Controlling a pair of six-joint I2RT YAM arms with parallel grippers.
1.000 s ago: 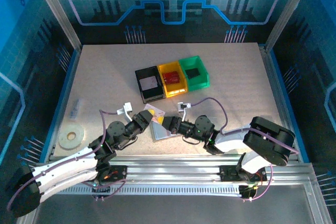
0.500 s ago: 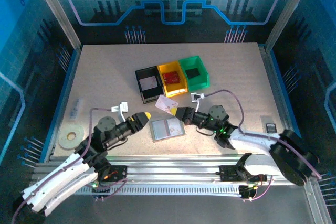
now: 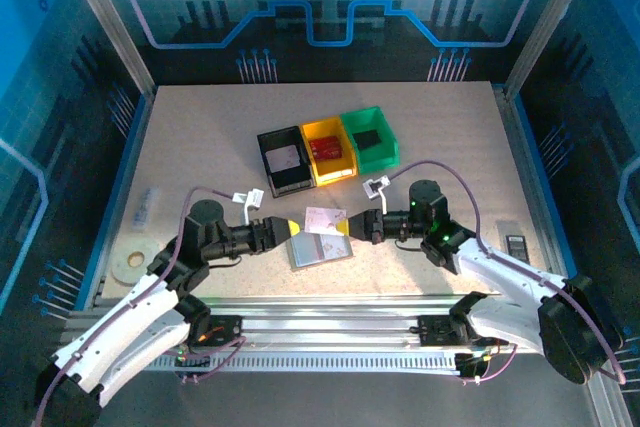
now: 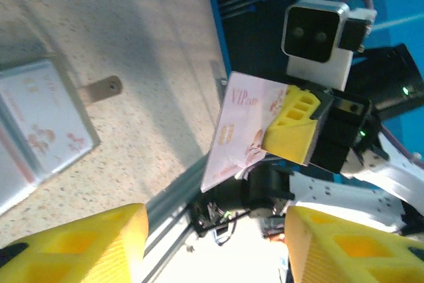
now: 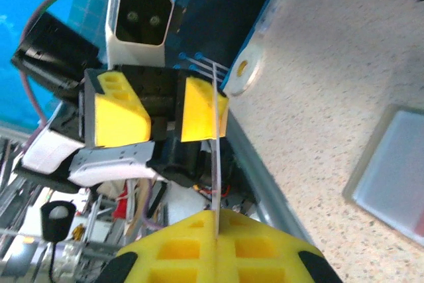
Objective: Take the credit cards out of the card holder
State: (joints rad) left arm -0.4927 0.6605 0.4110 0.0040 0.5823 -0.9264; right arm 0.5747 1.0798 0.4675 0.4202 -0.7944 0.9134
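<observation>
**A:** Reading the top view from the left: the left gripper (image 3: pixel 287 230) is hovering in the lower middle of the frame with its yellow fingers spread and nothing between them. Just right of it, the card holder (image 3: pixel 320 250) is lying open and flat on the table (image 3: pixel 200 147).

**B:** Yep, and just above the holder the whitish card (image 3: pixel 323 218) is being held up off the table. The right gripper (image 3: pixel 348 224) is pinching it, jaws pressed together on one end. The two grippers are pointing at each other, so I'm guessing a handover.

**A:** That's what's worrying me. Right is only gripping a strip at the edge, so if left is coming in crooked, it's going to be knocking the card sideways or levering it out of the pinch.

**B:** Or right is letting go before left is clamping properly, and the card is dropping back onto the holder. It's thin, slick plastic, so probably not much friction.

**A:** Also, the holder is looking like it's got more cards in its sleeves and nothing is pinning it down. Pulling one out could be dragging the whole wallet along.
</observation>
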